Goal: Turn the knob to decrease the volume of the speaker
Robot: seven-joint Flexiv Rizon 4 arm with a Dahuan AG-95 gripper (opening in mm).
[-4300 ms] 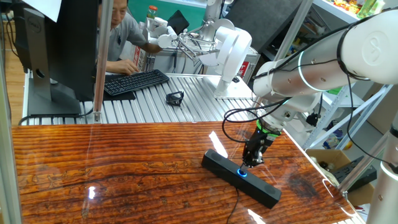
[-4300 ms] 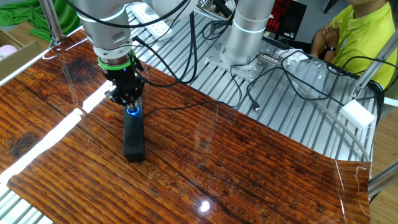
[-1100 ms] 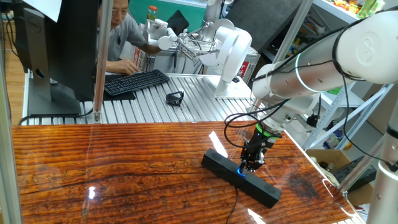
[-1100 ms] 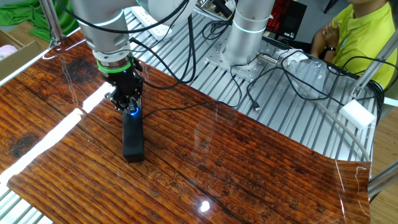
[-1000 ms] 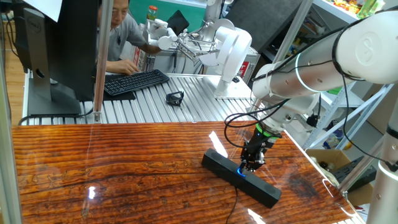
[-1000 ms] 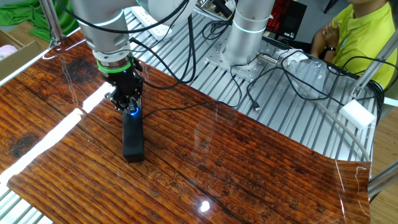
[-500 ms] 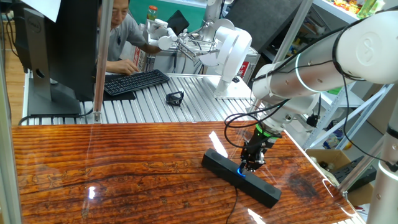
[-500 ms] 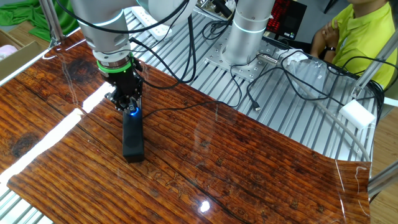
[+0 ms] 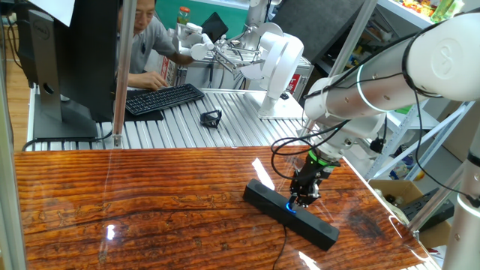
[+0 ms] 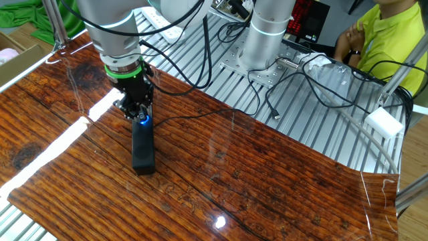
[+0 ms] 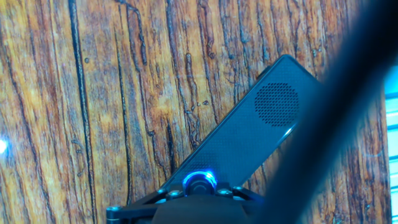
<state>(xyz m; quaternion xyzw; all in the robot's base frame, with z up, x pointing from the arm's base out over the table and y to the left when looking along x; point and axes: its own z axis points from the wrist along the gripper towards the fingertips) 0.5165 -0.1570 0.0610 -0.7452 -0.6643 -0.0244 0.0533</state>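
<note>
The speaker point(image 9: 274, 203) is a long black bar lying diagonally on the wooden table; it also shows in the other fixed view point(image 10: 142, 148) and the hand view point(image 11: 255, 130). The knob point(image 11: 199, 181) glows blue at mid-top of the bar, and its glow shows in both fixed views point(image 9: 292, 208) point(image 10: 143, 121). My gripper point(image 9: 303, 201) points straight down onto the knob, fingertips closed around it, also seen from the other side point(image 10: 139, 116). In the hand view my gripper point(image 11: 199, 190) sits at the bottom edge, partly covering the knob.
A thin black cable point(image 9: 283, 244) runs from the speaker toward the table's front edge. A blurred dark cable point(image 11: 336, 106) crosses the right of the hand view. A keyboard point(image 9: 161, 98), monitor and a seated person are beyond the table's far edge.
Since the oldest frames my gripper has turned slightly about the knob and closed in on it. Over the last second nothing has visibly moved.
</note>
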